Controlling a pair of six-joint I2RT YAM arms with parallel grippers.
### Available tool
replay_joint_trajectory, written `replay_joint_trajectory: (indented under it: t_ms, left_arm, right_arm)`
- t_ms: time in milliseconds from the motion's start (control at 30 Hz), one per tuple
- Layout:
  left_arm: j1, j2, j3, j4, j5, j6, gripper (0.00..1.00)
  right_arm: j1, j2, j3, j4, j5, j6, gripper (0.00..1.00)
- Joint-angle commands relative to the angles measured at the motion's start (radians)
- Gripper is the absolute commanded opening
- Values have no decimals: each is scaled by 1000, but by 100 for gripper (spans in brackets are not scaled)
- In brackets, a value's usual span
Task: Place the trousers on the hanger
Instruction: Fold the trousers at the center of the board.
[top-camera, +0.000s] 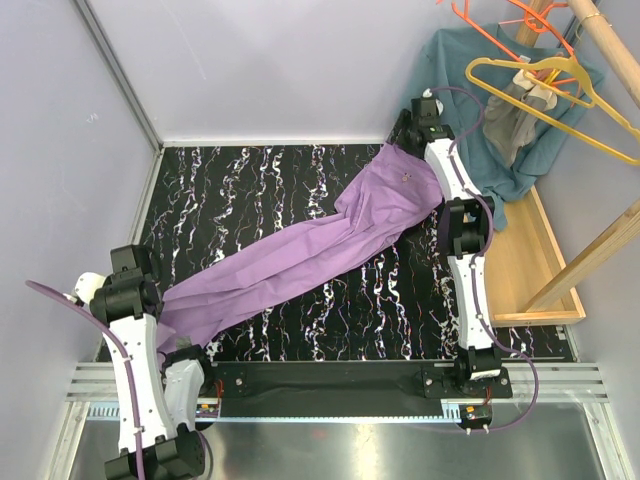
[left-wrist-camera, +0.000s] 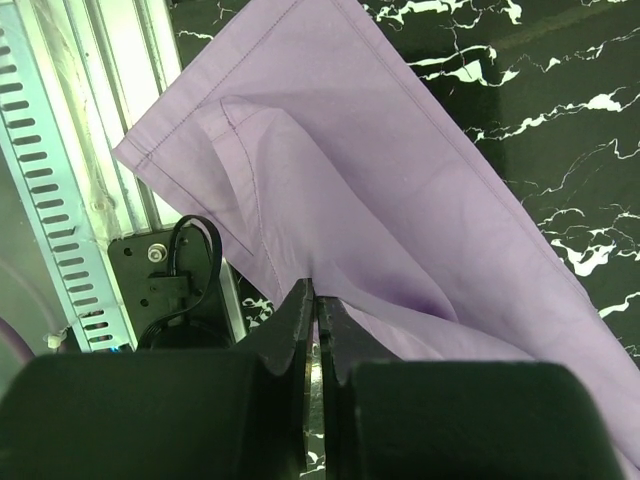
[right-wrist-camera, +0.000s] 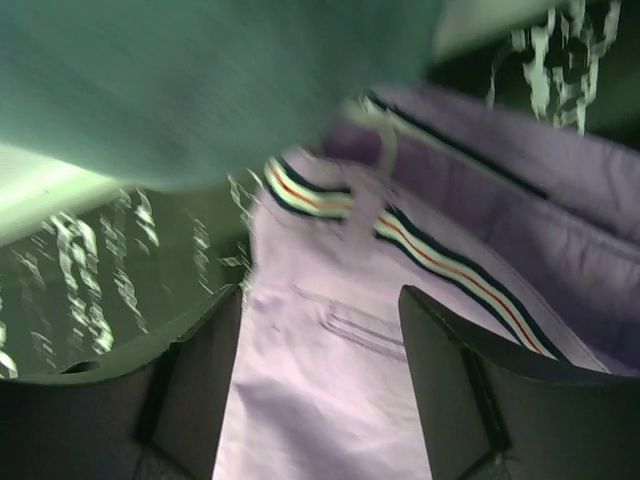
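Two arms work at opposite ends of the trousers (top-camera: 320, 250), which lie flat in a long diagonal across the black marbled table (top-camera: 250, 190), legs toward the near-left corner and waist toward the far right.

The left gripper (left-wrist-camera: 314, 292) is raised at the near edge, beside the slotted metal rail (left-wrist-camera: 60, 200). Its fingers are pressed together, and a fold of lilac cloth close to the leg hem meets their tips, with creases in the fabric running toward that spot, so it appears to pinch the leg.

The right gripper (right-wrist-camera: 320, 295) reaches to the far end of the table. Its fingers stand spread apart above the waist of the trousers, nothing between them; the striped waistband (right-wrist-camera: 420, 245) runs just beyond the tips. That wrist view is blurred, and the teal shirt (right-wrist-camera: 200, 90) fills its upper part.

The hanger (top-camera: 576, 127), thin and yellow, hangs from a wooden rod (top-camera: 605, 45) at the far-right corner, in front of a small grey garment (top-camera: 515, 115) and the shirt, well apart from the cloth on the table. An orange hanger (top-camera: 490, 30) hangs just beside it.
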Motion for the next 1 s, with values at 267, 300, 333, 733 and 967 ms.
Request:
replay_joint_trajectory:
  t_ms: [267,300,333,733,967]
  left_arm:
    - [-2,-25,-18,-178,19,1,4]
    - [-2,-27,-17,-178,20,1,4]
    - [-2,-29,-15,-178,20,1,4]
    - [-2,-6,-8,-166,16,14,4]
    - [-2,-12,-17,-169,11,20,4]
  right_arm:
    - [37,50,97,154,139,69,61]
    - [39,53,94,147,144,70,60]
    - [43,52,95,135,167,69,59]
    - [51,88,91,114,232,14,65]
    - [51,164,149,153,250,12,53]
